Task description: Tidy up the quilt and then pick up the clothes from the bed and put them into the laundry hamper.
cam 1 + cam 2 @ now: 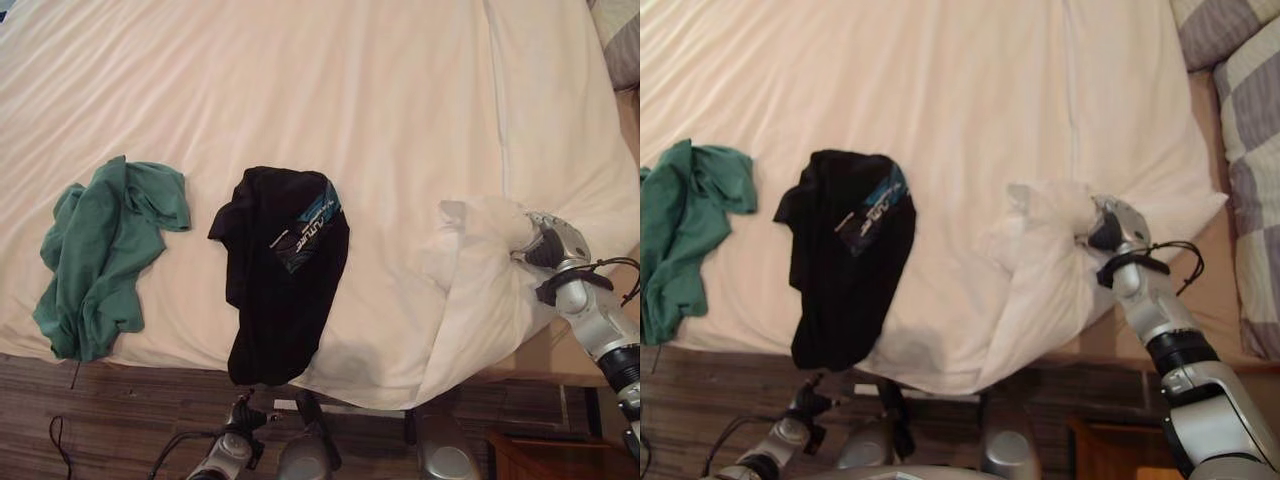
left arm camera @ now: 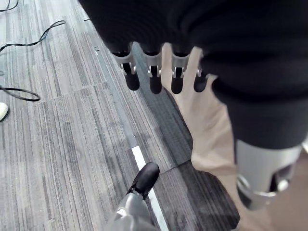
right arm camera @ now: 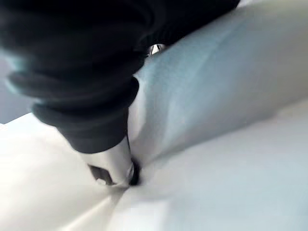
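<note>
The white quilt covers the bed. Its near right corner is bunched up into a raised fold, and my right hand is closing on that bunch. In the right wrist view my thumb presses into the gathered white cloth, and the fingers are buried in it. A green garment lies crumpled at the near left of the bed. A black garment with a blue patch lies in the middle, its lower end hanging over the bed's near edge. My left hand hangs low over the floor with straight fingers, holding nothing.
Grey-checked pillows lie at the bed's right end. A dark wooden nightstand stands by the near right corner. Dark wood flooring runs along the bed's near edge.
</note>
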Available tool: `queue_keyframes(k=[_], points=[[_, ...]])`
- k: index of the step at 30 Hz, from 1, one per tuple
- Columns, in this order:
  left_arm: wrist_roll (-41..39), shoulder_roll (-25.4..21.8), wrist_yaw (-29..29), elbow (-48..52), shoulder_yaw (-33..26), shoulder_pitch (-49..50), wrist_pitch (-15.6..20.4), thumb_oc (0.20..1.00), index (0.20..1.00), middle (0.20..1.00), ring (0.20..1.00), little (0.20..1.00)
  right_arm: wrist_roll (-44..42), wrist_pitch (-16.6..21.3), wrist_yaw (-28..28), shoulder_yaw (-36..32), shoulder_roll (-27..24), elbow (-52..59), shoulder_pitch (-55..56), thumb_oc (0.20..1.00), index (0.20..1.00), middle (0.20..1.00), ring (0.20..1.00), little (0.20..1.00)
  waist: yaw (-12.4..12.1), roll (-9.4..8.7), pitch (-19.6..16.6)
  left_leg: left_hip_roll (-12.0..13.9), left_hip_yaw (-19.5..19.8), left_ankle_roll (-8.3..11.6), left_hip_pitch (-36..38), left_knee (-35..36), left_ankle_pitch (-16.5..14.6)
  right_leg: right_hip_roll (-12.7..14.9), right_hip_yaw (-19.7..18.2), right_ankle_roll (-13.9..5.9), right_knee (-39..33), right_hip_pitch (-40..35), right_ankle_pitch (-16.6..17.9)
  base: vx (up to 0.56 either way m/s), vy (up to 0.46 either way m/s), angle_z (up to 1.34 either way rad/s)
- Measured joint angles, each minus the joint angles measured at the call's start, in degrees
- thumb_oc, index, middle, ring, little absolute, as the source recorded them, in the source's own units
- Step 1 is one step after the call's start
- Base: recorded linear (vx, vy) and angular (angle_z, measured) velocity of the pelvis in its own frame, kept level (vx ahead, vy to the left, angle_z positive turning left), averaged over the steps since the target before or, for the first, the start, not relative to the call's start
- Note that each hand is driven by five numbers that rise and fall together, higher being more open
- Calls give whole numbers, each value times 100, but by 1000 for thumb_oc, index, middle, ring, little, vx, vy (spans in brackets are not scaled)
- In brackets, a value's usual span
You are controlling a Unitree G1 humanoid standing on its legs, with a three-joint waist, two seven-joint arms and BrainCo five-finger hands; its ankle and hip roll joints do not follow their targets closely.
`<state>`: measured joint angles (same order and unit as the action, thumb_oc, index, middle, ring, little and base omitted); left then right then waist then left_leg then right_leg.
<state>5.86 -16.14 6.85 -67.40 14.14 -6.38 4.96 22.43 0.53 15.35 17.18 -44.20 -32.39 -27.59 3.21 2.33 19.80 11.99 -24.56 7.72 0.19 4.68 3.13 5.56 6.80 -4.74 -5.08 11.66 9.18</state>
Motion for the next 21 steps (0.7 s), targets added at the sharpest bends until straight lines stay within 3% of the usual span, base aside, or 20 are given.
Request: queue_keyframes(k=[7,8,9,14,21], points=[[17,-8,-62,-2,-64,-8,0,1000,1000,1000,1000,1000,3,235,101,-1001,-183,192,1100,200,200,200,200,200,60,-65,21,-15,17,-19,105,0,-21,-15,44,28,30,-157,22,10,-1,5],[32,-10,-67,-2,-69,-8,2,1000,1000,1000,1000,1000,4,245,106,-1157,-211,236,1273,366,366,366,366,366,82,-76,21,-18,24,-17,126,0,-33,-13,46,24,30,-182,17,36,11,5],[78,-10,-85,-4,-105,-5,-2,1000,1000,1000,1000,1000,3,262,107,-1374,-212,254,1470,1000,1000,1000,1000,1000,97,-92,18,-26,21,-16,154,0,-42,-5,43,14,30,-206,8,17,3,-6],[158,-17,-199,-68,-307,210,-8,1000,1000,1000,1000,1000,-89,183,420,-2579,-69,-89,2582,1000,1000,1000,1000,1000,272,-220,-16,-79,-191,-36,479,1,-167,51,-127,-83,0,-394,-86,57,9,-20],[148,-71,-207,-295,-451,462,-135,1000,1000,1000,1000,1000,-1398,-139,826,-3551,542,-1094,3244,1000,1000,1000,1000,1000,626,-366,-454,-137,-527,-68,730,1,-304,22,-464,-85,-1,-406,-97,65,38,-26]])
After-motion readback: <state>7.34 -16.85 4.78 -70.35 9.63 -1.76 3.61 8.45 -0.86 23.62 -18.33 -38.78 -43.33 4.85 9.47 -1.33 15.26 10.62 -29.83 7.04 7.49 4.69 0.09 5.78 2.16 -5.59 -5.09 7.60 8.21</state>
